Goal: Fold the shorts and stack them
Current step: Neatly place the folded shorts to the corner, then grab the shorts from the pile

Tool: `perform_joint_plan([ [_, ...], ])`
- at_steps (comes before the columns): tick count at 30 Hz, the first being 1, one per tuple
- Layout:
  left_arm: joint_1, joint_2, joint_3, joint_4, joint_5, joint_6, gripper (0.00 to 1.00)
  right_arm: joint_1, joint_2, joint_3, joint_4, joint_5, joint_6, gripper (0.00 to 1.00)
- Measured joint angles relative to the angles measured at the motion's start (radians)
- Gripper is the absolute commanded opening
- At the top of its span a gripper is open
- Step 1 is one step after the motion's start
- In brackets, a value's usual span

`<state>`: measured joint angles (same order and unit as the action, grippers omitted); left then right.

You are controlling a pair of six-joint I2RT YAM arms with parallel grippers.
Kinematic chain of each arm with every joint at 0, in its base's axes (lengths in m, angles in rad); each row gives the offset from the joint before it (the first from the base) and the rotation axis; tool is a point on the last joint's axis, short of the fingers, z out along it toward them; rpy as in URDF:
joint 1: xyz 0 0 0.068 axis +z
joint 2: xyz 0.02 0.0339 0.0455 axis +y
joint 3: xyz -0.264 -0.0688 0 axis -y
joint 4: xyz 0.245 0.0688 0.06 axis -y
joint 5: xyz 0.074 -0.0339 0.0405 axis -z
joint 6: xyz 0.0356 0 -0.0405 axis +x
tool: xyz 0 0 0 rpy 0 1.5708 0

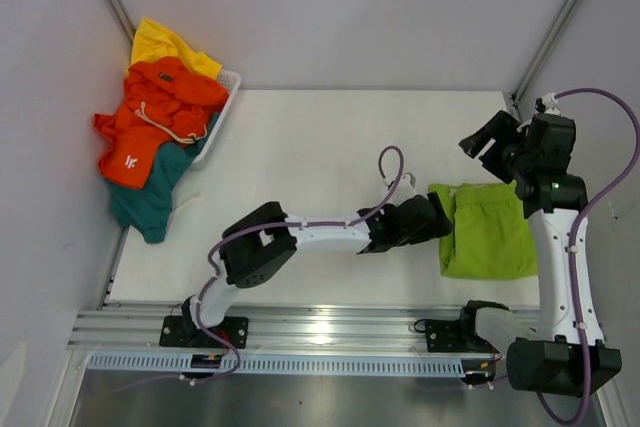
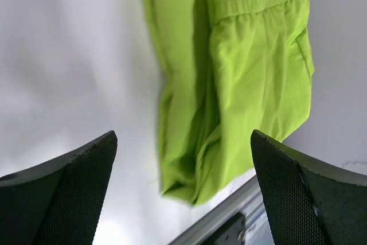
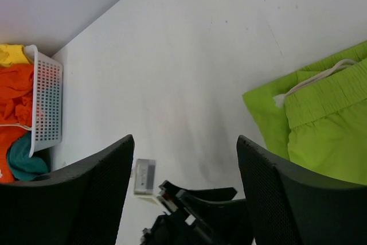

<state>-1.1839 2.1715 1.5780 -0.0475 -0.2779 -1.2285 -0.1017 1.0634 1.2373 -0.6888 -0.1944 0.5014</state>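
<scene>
The lime green cloth shorts [image 1: 487, 230] lie partly folded on the right of the white counter [image 1: 320, 147]. The left tool [image 2: 183, 140] sits at their inner edge, fingers spread wide and pinching nothing. The right tool [image 1: 490, 142] hangs above the far side, also spread and empty. Far left, yellow shorts [image 1: 165, 44], orange shorts [image 1: 160, 112] and teal shorts [image 1: 150, 197] spill from a white plastic mesh basket [image 1: 225, 112].

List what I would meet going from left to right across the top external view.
orange shorts → white basket → left arm → lime green shorts → right arm. The yellow shorts and teal shorts overlap the orange pair, so they are left out.
</scene>
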Motion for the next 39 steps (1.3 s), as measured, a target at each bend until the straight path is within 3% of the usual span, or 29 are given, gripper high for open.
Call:
perform_joint_plan([
  [5, 0.029, -0.211, -0.197, -0.037, -0.019, 0.056, 0.99, -0.001, -0.051, -0.015, 0.021, -0.034, -0.001, 0.85],
  [14, 0.113, -0.624, -0.506, -0.165, -0.134, 0.198, 0.99, -0.001, -0.170, -0.208, 0.119, -0.094, -0.013, 1.00],
  [21, 0.124, -0.958, -0.679, -0.240, -0.263, 0.310, 0.99, 0.000, -0.248, -0.403, 0.217, -0.136, -0.033, 0.99],
  [24, 0.180, -1.090, -0.750, -0.284, -0.293, 0.336, 0.99, 0.009, -0.305, -0.484, 0.277, -0.143, -0.036, 1.00],
  [29, 0.364, -1.309, -0.841, -0.369, -0.305, 0.374, 0.99, 0.089, -0.315, -0.580, 0.387, -0.118, -0.034, 0.99],
  [32, 0.519, -1.405, -0.845, -0.410, -0.293, 0.396, 0.99, 0.214, -0.295, -0.637, 0.462, -0.054, -0.035, 0.99],
  [35, 0.686, -1.417, -0.828, -0.436, -0.238, 0.419, 0.99, 0.330, -0.261, -0.665, 0.521, 0.018, -0.051, 0.99],
  [39, 0.959, -1.324, -0.758, -0.458, -0.101, 0.431, 0.99, 0.515, -0.207, -0.703, 0.628, 0.138, -0.088, 1.00],
])
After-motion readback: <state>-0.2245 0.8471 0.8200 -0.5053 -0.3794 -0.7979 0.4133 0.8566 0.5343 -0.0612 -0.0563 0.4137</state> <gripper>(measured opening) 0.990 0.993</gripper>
